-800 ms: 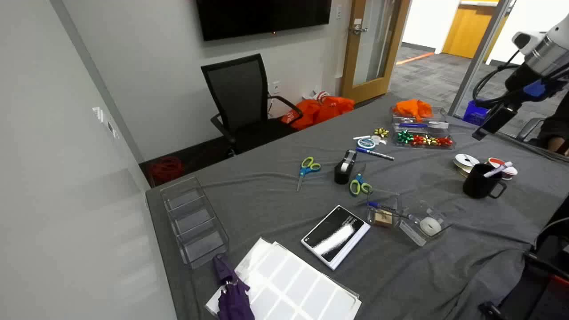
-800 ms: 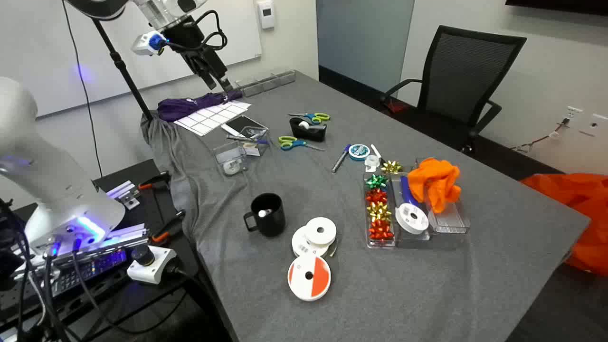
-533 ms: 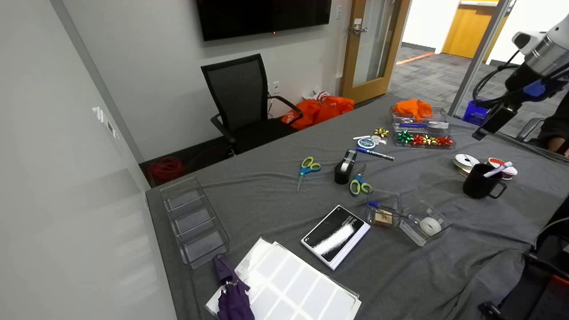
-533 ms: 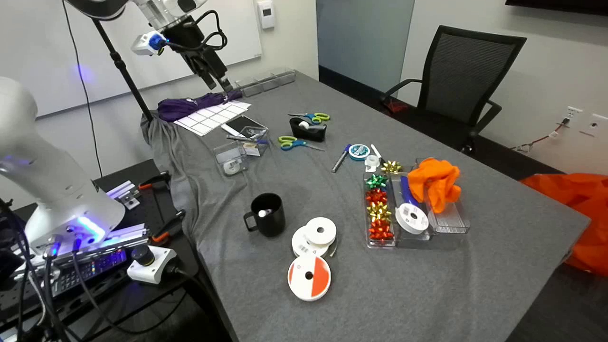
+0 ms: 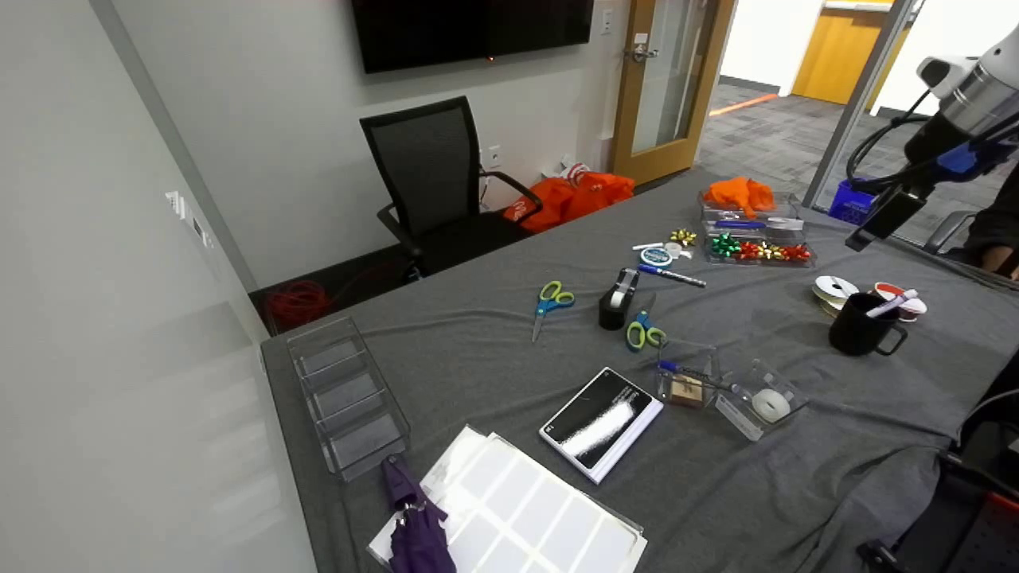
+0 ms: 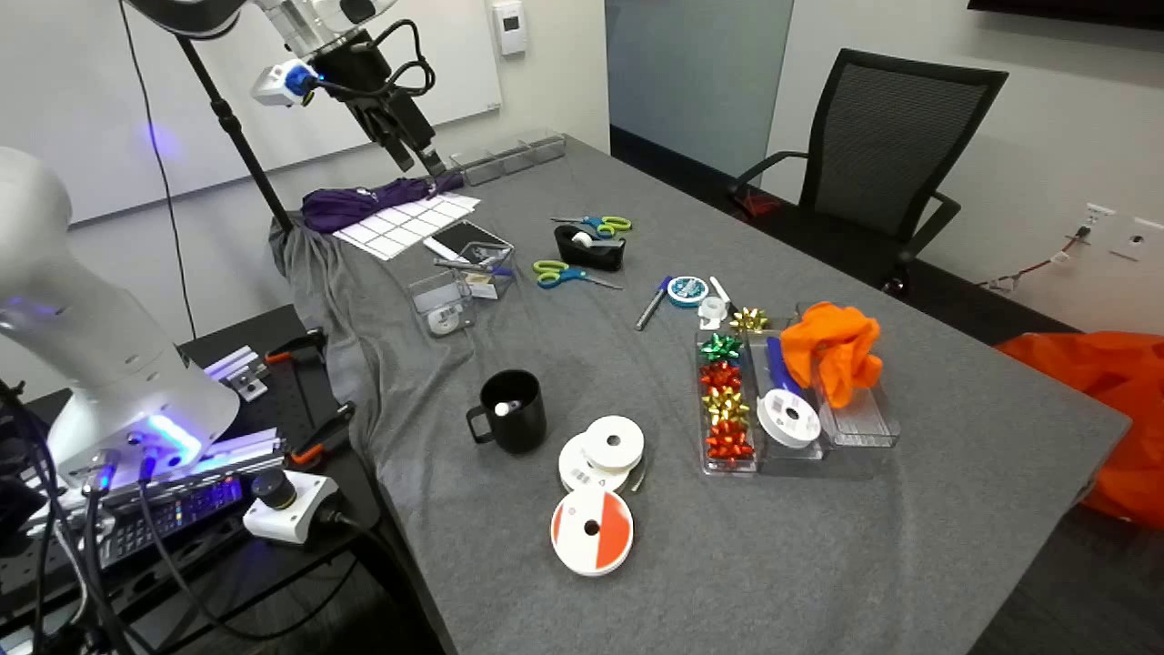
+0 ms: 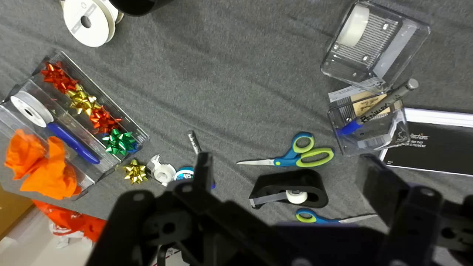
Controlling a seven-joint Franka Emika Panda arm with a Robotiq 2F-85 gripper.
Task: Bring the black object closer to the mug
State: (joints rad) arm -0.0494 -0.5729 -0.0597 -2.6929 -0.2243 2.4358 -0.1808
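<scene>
An office is indicated in an exterior view: wall screen (image 5: 478, 33) at 12 o'clock, mesh chair (image 5: 430, 171) at 11.

- Gripper (image 7: 286, 166): above the table (image 7: 229, 74) and apart from it; directions below follow the wrist view.
- Tape dispenser (image 7: 266, 180): beneath the gripper, between its fingers (image 7: 203, 173); tape roll (image 7: 296, 197) in it.
- Far scissors (image 7: 286, 161): just ahead of the dispenser.
- Near scissors (image 7: 319, 219): just behind the dispenser.
- Mug (image 7: 138, 6): ahead and left, well apart from the dispenser; marker (image 6: 503, 409) in it, ribbon spools (image 7: 92, 31) beside it, farther left.
- Compartment tray (image 7: 122, 111): left; bows (image 7: 84, 101) in the right-hand compartment.
- Container (image 7: 378, 40): ahead and right; another roll (image 7: 354, 26) in it.
- Package (image 7: 443, 151): right, beyond the right-hand finger.
</scene>
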